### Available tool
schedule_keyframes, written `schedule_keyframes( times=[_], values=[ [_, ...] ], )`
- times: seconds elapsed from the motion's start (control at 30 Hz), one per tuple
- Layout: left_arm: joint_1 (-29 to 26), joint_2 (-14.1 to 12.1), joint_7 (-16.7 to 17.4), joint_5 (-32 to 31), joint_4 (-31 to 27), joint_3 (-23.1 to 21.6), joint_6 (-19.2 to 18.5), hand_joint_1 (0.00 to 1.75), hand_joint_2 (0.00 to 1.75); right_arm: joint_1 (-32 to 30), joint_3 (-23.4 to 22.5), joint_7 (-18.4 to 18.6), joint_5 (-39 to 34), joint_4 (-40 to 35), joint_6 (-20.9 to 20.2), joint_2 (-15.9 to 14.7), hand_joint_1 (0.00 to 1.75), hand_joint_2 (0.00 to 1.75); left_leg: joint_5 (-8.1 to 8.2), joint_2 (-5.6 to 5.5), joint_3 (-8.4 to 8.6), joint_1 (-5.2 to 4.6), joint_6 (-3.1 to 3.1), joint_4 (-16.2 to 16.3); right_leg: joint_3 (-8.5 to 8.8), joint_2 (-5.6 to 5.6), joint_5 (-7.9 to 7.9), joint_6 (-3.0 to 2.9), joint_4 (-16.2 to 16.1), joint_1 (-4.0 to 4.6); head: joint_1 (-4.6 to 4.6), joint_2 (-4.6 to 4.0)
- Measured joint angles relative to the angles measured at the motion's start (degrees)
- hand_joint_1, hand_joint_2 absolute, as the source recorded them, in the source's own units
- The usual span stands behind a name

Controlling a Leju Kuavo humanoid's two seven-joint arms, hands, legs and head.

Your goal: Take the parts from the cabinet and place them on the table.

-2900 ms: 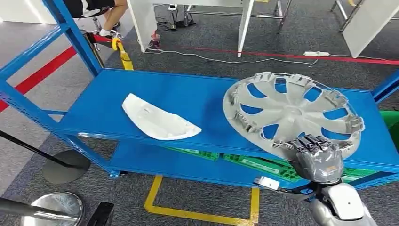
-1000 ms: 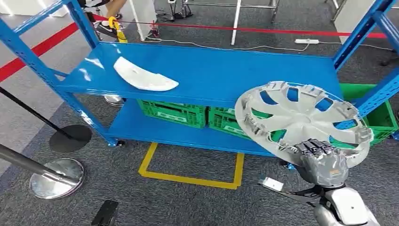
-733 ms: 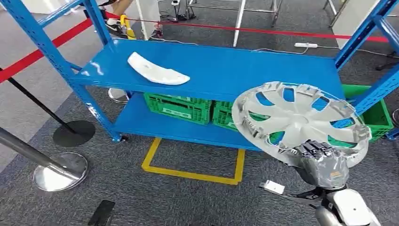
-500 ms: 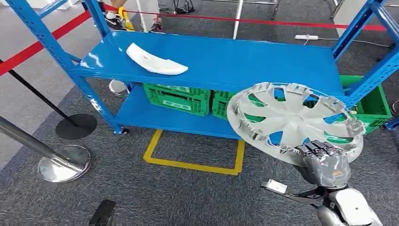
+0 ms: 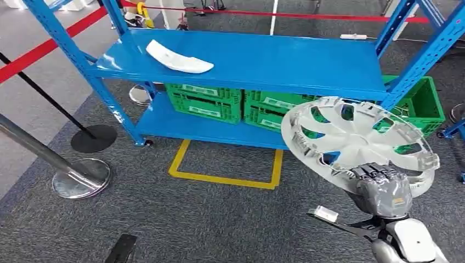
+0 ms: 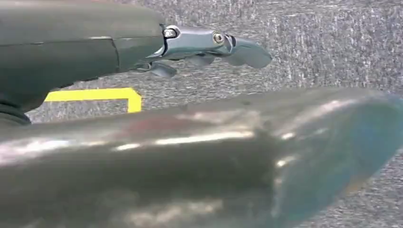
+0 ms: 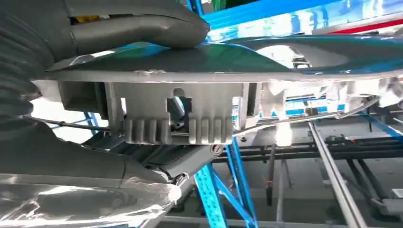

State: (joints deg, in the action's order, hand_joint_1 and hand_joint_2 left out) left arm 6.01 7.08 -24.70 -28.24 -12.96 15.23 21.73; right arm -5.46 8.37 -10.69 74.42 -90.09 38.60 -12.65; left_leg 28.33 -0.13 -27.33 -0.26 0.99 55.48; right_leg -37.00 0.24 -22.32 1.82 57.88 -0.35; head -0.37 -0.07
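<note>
Silver plastic wheel cover (image 5: 359,143), spoked and round, held out over the grey carpet (image 5: 208,219) in front of the blue shelf rack (image 5: 247,57), at about 4 o'clock in the head view. Right hand (image 5: 383,189) grips the cover by its near rim, at the cover's 6 o'clock; the dark fingers (image 5: 373,171) curl over the rim edge. In the right wrist view the thick grey thumb (image 7: 142,26) presses on one face of the rim and the fingers wrap under the other, beside a ribbed clip (image 7: 173,118) on the cover's back.

White curved part (image 5: 178,57) lying on the upper shelf of the rack, at about 11 o'clock, well apart from the wheel cover. Green crates (image 5: 241,104) standing on the lower shelf beneath it. Yellow floor marking (image 5: 225,178) on the carpet just before the rack. Chrome post with round base (image 5: 79,178) at 9 o'clock; black post base (image 5: 93,138) just beyond it.

Left hand (image 6: 209,45) seen in the left wrist view above the carpet, fingers extended and holding nothing.
</note>
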Motion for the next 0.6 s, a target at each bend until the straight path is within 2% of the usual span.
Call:
schedule_keyframes(
  times=[0.03, 0.1, 0.13, 0.17, 0.2, 0.27, 0.3, 0.33, 0.37, 0.4, 0.43, 0.47, 0.5, 0.6],
  values=[
    [0.2, 0.0, 0.0, 0.0, 0.0, 0.0, 0.0, 0.00, 0.00, 0.0, 0.1, 0.5, 0.2, 0.1, 0.0, -0.2, 1.75, 1.75, 0.35, 0.02, -0.15, -0.06, -0.42, -0.5, -0.09, -0.09, 0.71, 0.32, 0.0, -0.01, 0.09, 0.00],
    [0.0, 0.0, 0.1, -0.2, 0.0, 0.0, 0.0, 0.00, 0.00, 0.0, 0.4, 1.8, 1.1, 0.3, 0.0, -0.6, 1.75, 1.75, -0.22, -0.08, -0.74, -0.37, -1.30, -0.6, -0.07, -0.50, 1.62, 1.02, -0.6, -0.34, 0.06, 0.00],
    [-0.2, 0.0, 0.3, -0.2, 0.0, 0.0, 0.0, 0.00, 0.00, 0.0, 0.7, 2.4, 1.4, 0.4, 0.0, -0.9, 1.75, 1.75, -1.00, -0.15, -0.68, -0.07, -1.87, -1.0, -0.46, -0.53, 1.75, 1.34, -0.6, -0.38, -0.02, 0.00],
    [-0.2, 0.1, 0.3, -0.2, 0.0, 0.1, 0.0, 0.00, 0.00, 0.0, 1.1, 2.8, 1.7, 0.6, 0.0, -1.2, 1.75, 1.75, -1.31, -0.29, -1.00, -0.07, -2.11, -0.9, -1.31, -0.40, 0.52, 1.52, 0.5, -0.42, 0.07, 0.00],
    [-0.2, -0.1, 0.4, -0.2, 0.0, 0.2, 0.1, 0.00, 0.00, 0.0, 1.3, 3.2, 1.9, 0.7, 0.0, -1.6, 1.75, 1.75, -1.70, -0.54, -1.39, -0.07, -2.53, -0.9, -2.49, -0.40, -2.38, 1.63, 4.0, -0.41, 0.44, 0.00],
    [-0.3, -0.2, 0.5, -0.2, 0.0, 0.2, 0.0, 0.00, 0.00, 0.0, 1.8, 3.7, 2.3, 1.1, 0.0, -2.1, 1.75, 1.75, -2.44, -0.98, -2.27, -0.24, -2.72, -0.8, -6.21, -0.38, -7.41, 1.87, 14.2, -0.37, 0.48, 0.00],
    [-0.4, -0.2, 0.6, -0.2, 0.0, 0.2, 0.0, 0.00, 0.00, 0.0, 2.0, 3.8, 2.3, 1.3, 0.0, -2.2, 1.75, 1.75, -2.75, -1.25, -2.66, -0.29, -2.73, -0.8, -7.21, -0.36, -8.59, 1.90, 17.4, -0.35, 0.48, 0.00],
    [-0.6, -0.2, 0.6, -0.2, 0.0, 0.2, 0.0, 0.00, 0.00, -0.1, 2.3, 3.9, 2.4, 1.5, 0.0, -2.3, 1.75, 1.75, -3.01, -1.61, -2.95, -0.34, -2.67, -0.8, -6.96, -0.36, -8.53, 1.84, 17.9, -0.35, 0.46, 0.00],
    [-0.7, -0.2, 0.6, -0.2, 0.0, 0.2, 0.0, 0.00, 0.00, -0.1, 2.5, 4.0, 2.5, 1.6, 0.0, -2.4, 1.75, 1.75, -3.25, -2.17, -3.18, -0.34, -2.54, -0.7, -5.20, -0.32, -7.35, 1.75, 15.8, -0.35, 0.46, 0.00],
    [-0.7, -0.2, 0.6, -0.2, 0.0, 0.2, 0.0, 0.00, 0.00, -0.2, 2.7, 4.1, 2.6, 1.7, 0.0, -2.6, 1.75, 1.75, -3.41, -2.71, -3.38, -0.32, -2.35, -0.6, -1.98, -0.15, -5.25, 1.63, 10.9, -0.38, 0.46, 0.00],
    [-0.7, -0.2, 0.6, -0.2, 0.0, 0.2, 0.0, 0.00, 0.00, -0.2, 2.9, 4.2, 2.6, 1.7, 0.0, -2.8, 1.75, 1.75, -3.49, -3.27, -3.50, -0.29, -2.23, -0.4, 1.47, 0.71, -3.40, 1.61, 5.4, -0.50, 0.46, 0.00],
    [-0.6, -0.2, 0.6, -0.2, 0.0, 0.2, 0.0, 0.00, 0.00, -0.1, 3.0, 4.2, 2.6, 1.8, 0.0, -3.0, 1.75, 1.75, -3.54, -3.76, -3.73, -0.25, -2.07, -0.2, 4.04, 3.06, -3.46, 1.47, 0.8, -0.75, 0.46, 0.00],
    [-0.5, -0.2, 0.6, -0.2, 0.0, 0.2, 0.0, 0.00, 0.00, -0.1, 3.1, 4.2, 2.6, 1.9, 0.0, -3.0, 1.75, 1.75, -3.56, -4.12, -4.35, -0.61, -1.72, 0.3, 5.11, 3.88, -3.98, 1.31, -0.2, -0.91, 0.42, 0.00],
    [-0.7, -0.2, 0.6, -0.2, 0.0, 0.2, 0.0, 0.00, 0.00, -0.1, 3.4, 4.2, 2.7, 2.0, 0.0, -3.2, 1.75, 1.75, -4.47, -5.56, -5.40, 0.01, -0.58, 0.3, 4.17, 2.23, -3.49, 0.30, 0.5, -0.38, 0.37, 0.00]
  ],
)
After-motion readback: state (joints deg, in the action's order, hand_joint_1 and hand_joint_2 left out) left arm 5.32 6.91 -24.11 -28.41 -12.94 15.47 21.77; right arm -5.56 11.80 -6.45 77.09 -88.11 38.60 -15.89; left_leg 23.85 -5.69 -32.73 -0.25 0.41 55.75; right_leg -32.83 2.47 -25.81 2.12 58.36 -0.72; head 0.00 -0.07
